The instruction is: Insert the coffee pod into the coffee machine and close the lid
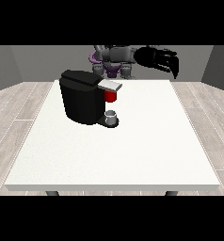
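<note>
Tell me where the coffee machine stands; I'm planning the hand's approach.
In the front view, the black coffee machine stands on the white table, left of centre toward the robot's edge. The hand at the view's right hangs raised, well off to its right.

The coffee machine [82,96] is the only bulk on the table [132,155]. A grey thing [112,117] sits on its base, under a red thing at the machine [111,96]. My hand [162,59] hangs well clear beyond it, over the far edge.
</note>
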Available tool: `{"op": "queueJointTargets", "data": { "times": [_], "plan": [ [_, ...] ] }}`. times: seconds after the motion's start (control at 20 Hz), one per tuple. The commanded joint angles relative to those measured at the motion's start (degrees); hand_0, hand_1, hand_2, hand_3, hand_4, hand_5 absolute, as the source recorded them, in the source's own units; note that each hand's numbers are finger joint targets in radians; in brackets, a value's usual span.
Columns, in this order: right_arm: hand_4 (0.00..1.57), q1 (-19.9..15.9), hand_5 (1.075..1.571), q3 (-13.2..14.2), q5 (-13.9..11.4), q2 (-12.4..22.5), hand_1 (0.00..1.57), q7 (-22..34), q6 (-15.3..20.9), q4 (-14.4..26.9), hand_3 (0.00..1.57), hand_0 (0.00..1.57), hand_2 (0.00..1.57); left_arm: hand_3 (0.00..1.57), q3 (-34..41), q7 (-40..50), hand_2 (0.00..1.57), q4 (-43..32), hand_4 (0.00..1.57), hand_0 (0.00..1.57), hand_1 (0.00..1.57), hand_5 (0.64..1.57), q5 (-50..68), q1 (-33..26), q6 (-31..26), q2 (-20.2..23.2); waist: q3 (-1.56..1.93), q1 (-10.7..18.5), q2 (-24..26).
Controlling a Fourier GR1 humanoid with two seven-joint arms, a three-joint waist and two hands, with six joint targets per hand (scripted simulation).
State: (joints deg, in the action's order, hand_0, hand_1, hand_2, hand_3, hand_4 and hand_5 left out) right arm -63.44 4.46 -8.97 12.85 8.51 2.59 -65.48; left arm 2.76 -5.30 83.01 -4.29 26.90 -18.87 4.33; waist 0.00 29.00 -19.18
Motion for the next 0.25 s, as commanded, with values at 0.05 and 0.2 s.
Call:
{"op": "queueJointTargets", "data": {
  "times": [0.05,0.2],
  "plan": [
    [0.18,6.22,1.571,-5.58,0.27,-8.34,0.0,-3.89,-0.42,-2.29,0.0,0.0,0.0,0.0,2.94,-0.83,0.0,-2.75,0.26,0.0,0.0,1.571,1.41,-4.74,-0.69,1.92,-0.02,-6.22,6.29],
    [0.26,10.41,1.571,-8.36,0.21,-11.95,0.0,-7.48,-0.69,-3.05,0.0,0.0,0.0,0.0,4.59,-2.35,0.0,-3.76,0.27,0.0,0.0,1.571,1.17,-6.93,1.59,1.57,-0.02,-10.42,8.31]
  ]
}}
